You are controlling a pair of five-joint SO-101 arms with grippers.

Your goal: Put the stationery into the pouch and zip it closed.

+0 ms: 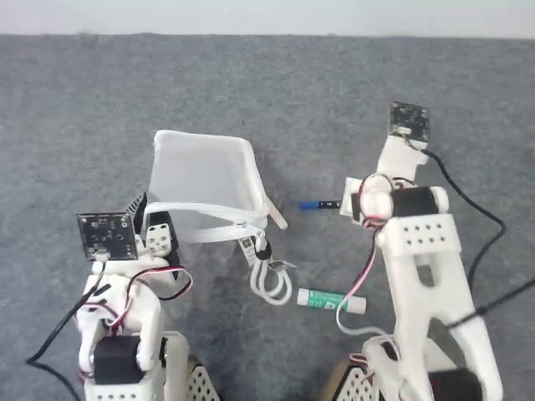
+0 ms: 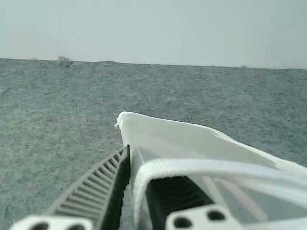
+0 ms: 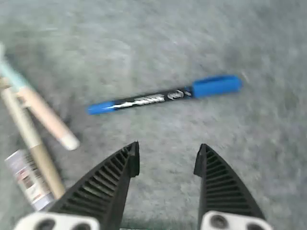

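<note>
Translucent white pouch (image 1: 201, 180), mouth open, rim clamped in left pincer (image 2: 139, 172). Right pincer (image 3: 168, 153) wide beside blue-capped marker (image 3: 163, 98), 3 o'clock of pouch.

high view: see only blue end of pen (image 1: 311, 204), rest behind right arm (image 1: 418, 242); glue stick (image 1: 318, 297) crossed near cap by cable (image 1: 361, 276). left wrist view: lose pouch (image 2: 201, 148) past frame edge. right wrist view: cut at edge, two pale sticks (image 3: 43, 112) and labelled piece (image 3: 26, 179), too blurred to name; cannot read print on pen.
</note>
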